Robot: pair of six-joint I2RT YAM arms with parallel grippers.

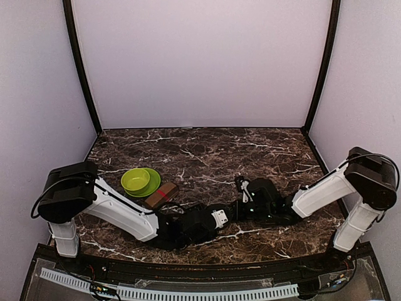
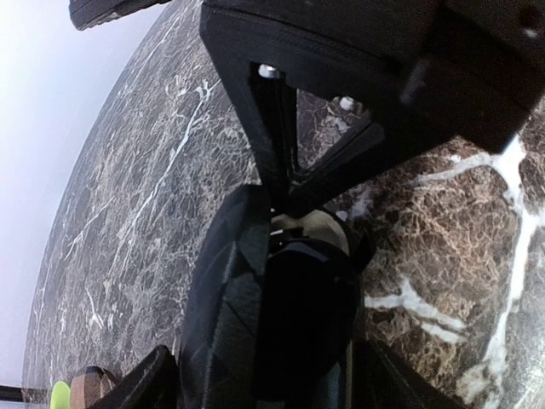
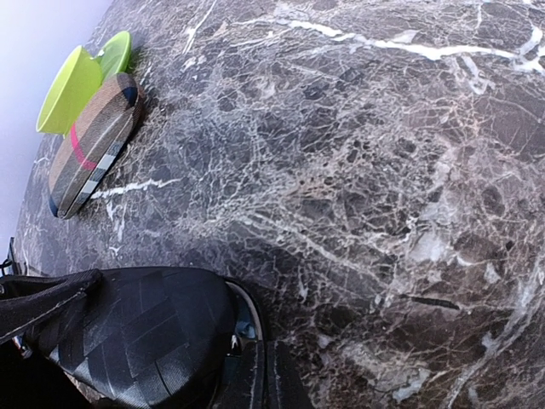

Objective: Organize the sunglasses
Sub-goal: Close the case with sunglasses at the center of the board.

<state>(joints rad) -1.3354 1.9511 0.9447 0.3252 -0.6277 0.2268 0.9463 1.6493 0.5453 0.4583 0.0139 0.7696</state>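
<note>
A black woven-pattern case (image 2: pixel 223 315) lies on the marble table (image 1: pixel 207 150) between the two arms and is also seen in the right wrist view (image 3: pixel 136 332). My left gripper (image 2: pixel 272 385) has a finger against each side of it, shut on it. My right gripper (image 3: pixel 266 375) is shut, its tips pinched on the case's rim (image 3: pixel 252 308), where the case stands slightly ajar. A bit of light blue cloth (image 3: pixel 245 328) shows inside. In the top view the left gripper (image 1: pixel 216 218) and the right gripper (image 1: pixel 245 207) meet over the case. The sunglasses are hidden.
A lime green bowl (image 1: pixel 136 180) sits on a green plate (image 1: pixel 153 182) at the left. A brown striped case (image 1: pixel 161 195) with a red band lies shut beside them, also seen in the right wrist view (image 3: pixel 94 145). Side walls enclose the table.
</note>
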